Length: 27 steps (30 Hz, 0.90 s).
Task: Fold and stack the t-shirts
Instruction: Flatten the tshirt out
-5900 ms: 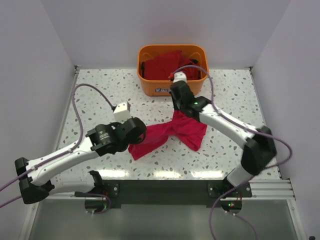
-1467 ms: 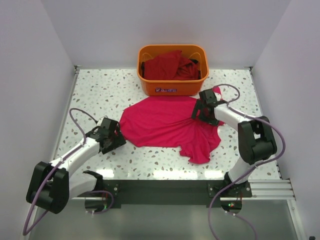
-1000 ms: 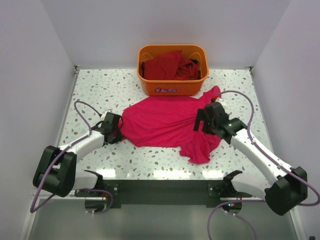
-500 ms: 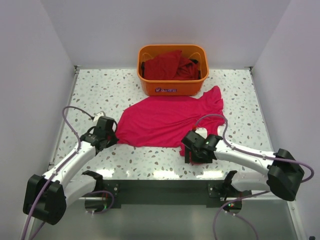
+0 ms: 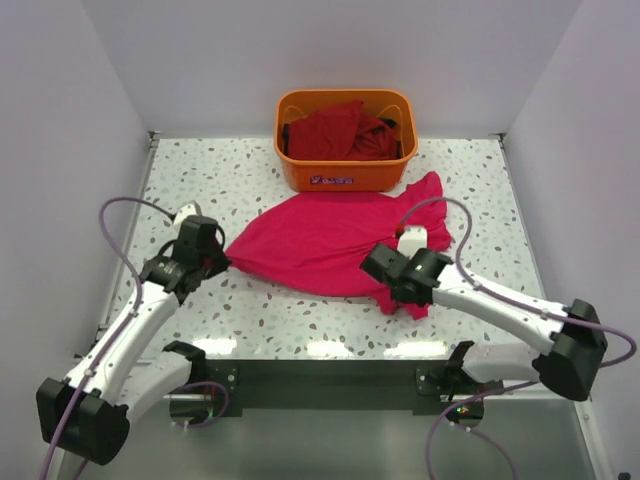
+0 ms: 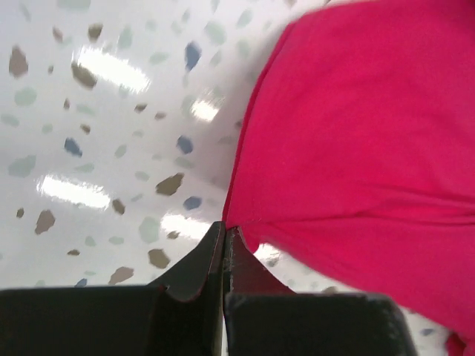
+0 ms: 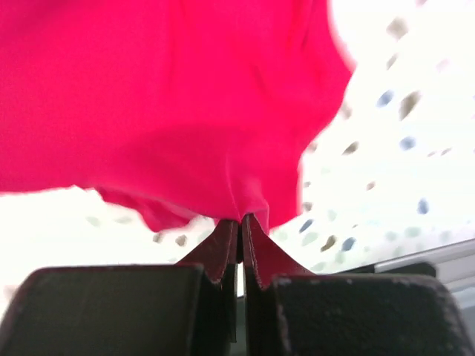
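A bright crimson t-shirt (image 5: 330, 240) lies spread across the middle of the speckled table. My left gripper (image 5: 218, 258) is shut on its left corner; in the left wrist view the fingertips (image 6: 224, 231) pinch the hem of the t-shirt (image 6: 356, 141). My right gripper (image 5: 385, 272) is shut on the t-shirt's near right edge, and in the right wrist view the cloth (image 7: 171, 104) hangs up from the closed tips (image 7: 239, 219). Darker red t-shirts (image 5: 340, 130) are piled in the basket.
An orange plastic basket (image 5: 345, 172) stands at the back centre of the table. White walls close in the left, right and back sides. A black rail (image 5: 330, 385) with the arm bases runs along the near edge.
My right gripper has shut on the t-shirt's near edge and lifted it slightly back. My left gripper has pulled its corner leftward, stretching the cloth into a taut wedge.
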### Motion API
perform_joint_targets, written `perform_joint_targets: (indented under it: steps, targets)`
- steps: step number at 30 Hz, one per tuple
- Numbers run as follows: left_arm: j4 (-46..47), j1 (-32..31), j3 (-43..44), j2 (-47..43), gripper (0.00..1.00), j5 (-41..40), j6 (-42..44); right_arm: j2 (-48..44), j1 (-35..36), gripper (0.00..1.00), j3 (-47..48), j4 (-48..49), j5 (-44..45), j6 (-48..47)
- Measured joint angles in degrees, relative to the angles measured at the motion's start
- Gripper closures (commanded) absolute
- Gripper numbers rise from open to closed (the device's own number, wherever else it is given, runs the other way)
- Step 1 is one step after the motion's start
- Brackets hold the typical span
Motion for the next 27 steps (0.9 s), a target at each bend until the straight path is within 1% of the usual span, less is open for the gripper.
perform_joint_targets:
  steps: [2, 5, 6, 7, 9, 11, 13, 15, 18, 20, 24, 27]
  targets:
    - [-0.7, 0.0, 4.96, -1.6, 1.0, -0.37, 0.57, -2.95, -0.02, 1.0, 9.05, -6.14, 6.16, -0.42]
    - [-1.49, 0.0, 14.19, -3.58, 1.0, -1.18, 1.64, -8.41, 0.0, 1.0, 23.28, -9.88, 13.84, -3.28]
    - [-1.42, 0.0, 18.69, -4.13, 1.0, -1.64, 2.25, -10.49, 0.0, 1.0, 26.99, -9.44, 15.74, -5.49]
    - [-1.25, 0.0, 19.85, -4.33, 1.0, -1.79, 2.36, -12.55, 0.0, 1.0, 30.01, -8.9, 17.27, -7.48]
    - [-1.79, 0.0, 26.27, -4.87, 1.0, -2.38, 3.34, -16.5, -0.04, 1.0, 35.34, -6.43, 17.84, -14.01]
    - [-2.23, 0.0, 33.64, -4.68, 1.0, -2.67, 4.37, -18.47, -0.02, 1.0, 40.37, -3.69, 17.22, -19.52]
    - [-2.23, 0.0, 41.11, -4.48, 1.0, -2.82, 5.66, -19.1, -0.02, 1.0, 47.45, -0.74, 14.93, -25.22]
    - [-2.78, 0.0, 48.94, -4.2, 1.0, -2.82, 6.78, -17.68, 0.0, 1.0, 56.96, 0.48, 11.1, -29.97]
    - [-3.41, 0.0, 59.74, -3.63, 1.0, -2.21, 7.93, -14.49, 0.0, 1.0, 71.56, 1.29, 4.42, -34.69]
    - [-3.78, -0.02, 65.96, -3.93, 1.0, -1.16, 8.76, -13.64, 0.0, 1.0, 78.38, 1.53, -1.31, -36.65]
    - [-4.48, -0.02, 74.75, -4.92, 1.0, 1.2, 9.62, -14.12, 0.0, 1.0, 84.52, 1.46, -11.56, -38.69]
    - [-4.79, 0.0, 77.81, -4.96, 1.0, 2.47, 10.05, -14.1, -0.02, 1.0, 86.05, 1.42, -17.03, -39.74]
